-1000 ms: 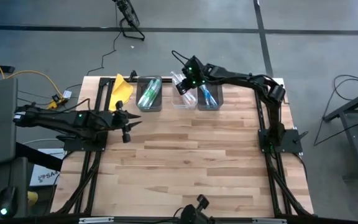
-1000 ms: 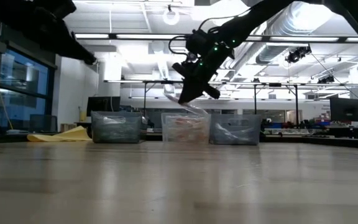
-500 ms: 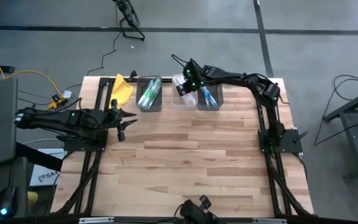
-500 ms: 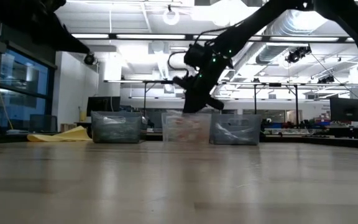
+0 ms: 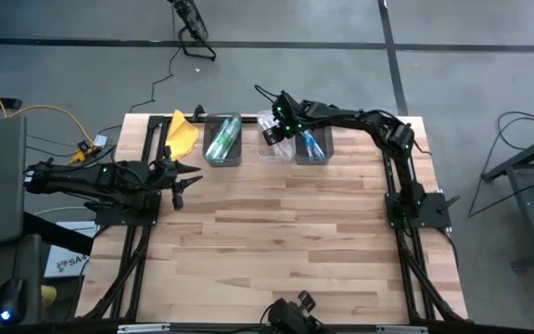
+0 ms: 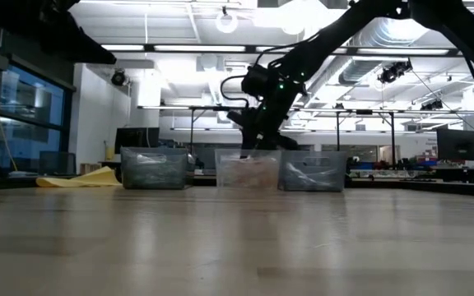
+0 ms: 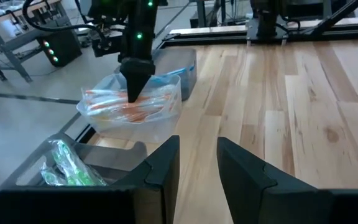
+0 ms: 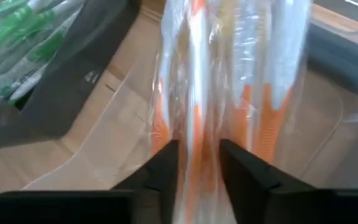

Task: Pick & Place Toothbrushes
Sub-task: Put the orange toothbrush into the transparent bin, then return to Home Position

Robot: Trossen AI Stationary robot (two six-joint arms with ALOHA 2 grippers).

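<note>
Three small bins stand in a row at the table's far edge. The dark bin (image 5: 222,141) holds green toothbrushes, the clear middle bin (image 5: 269,148) orange-and-white ones (image 7: 129,109), and the third bin (image 5: 311,146) blue ones. My right gripper (image 5: 273,133) reaches down into the middle bin (image 6: 248,171), opening to let go of a wrapped orange-and-white toothbrush (image 8: 197,124). My left gripper (image 5: 179,178) hovers over the table's left part. It is open and holds nothing (image 7: 197,162). My right gripper (image 8: 199,168) has one clear-wrapped orange-and-white toothbrush (image 8: 197,152) between its two opening fingers. It comes from above, pointing down into the clear bin (image 7: 132,93). The toothbrush runs on ahead of the fingers, among the other wrapped ones in the bin.
A yellow cloth (image 5: 182,132) lies at the far left corner, beside the dark bin. The wooden tabletop (image 5: 286,241) stretches bare from the bins to the near edge. Black frame rails (image 5: 151,139) run along the table's left and right sides.
My right gripper has gone down from above the bins into the clear middle bin, and the wrapped toothbrush that hung below it now lies inside that bin. My left arm has drawn back a little toward the table's left edge.
</note>
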